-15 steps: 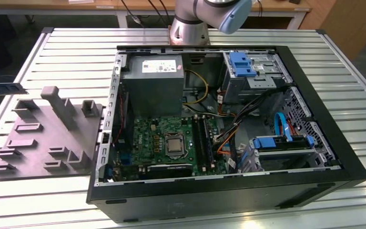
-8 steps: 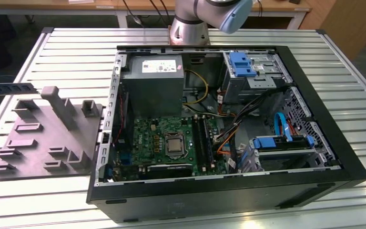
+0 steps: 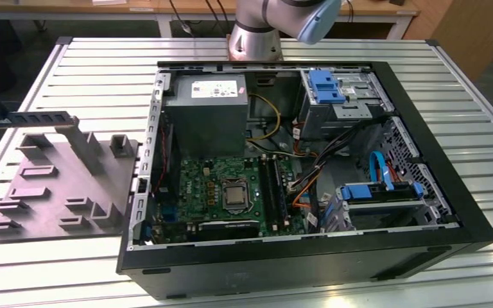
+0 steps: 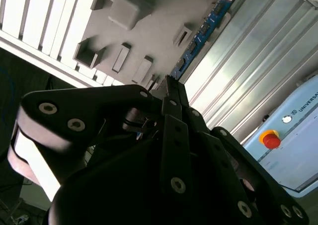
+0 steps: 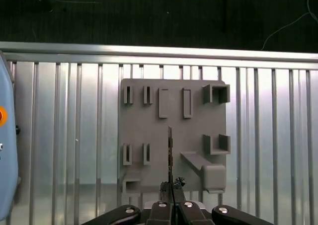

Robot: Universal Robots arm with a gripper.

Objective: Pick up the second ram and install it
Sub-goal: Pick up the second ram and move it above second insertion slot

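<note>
Slatted metal table beneath. Gripper clamped on the second ram (edge-on in the first wrist view). The stick's long axis runs level, sideways out from the jaws, over the grey fixture plate. Open computer case lies to the exterior view's right of that plate.

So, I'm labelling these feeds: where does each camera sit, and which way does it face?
Exterior view: off the arm, looking down into the open computer case on the slatted table; the arm shows behind it.
First wrist view: on the wrist, facing down past the gripper onto the grey fixture plate.
Second wrist view: behind the gripper, looking slantwise along it and the second ram.
Both wrist views share gripper, second ram and plate.
</note>
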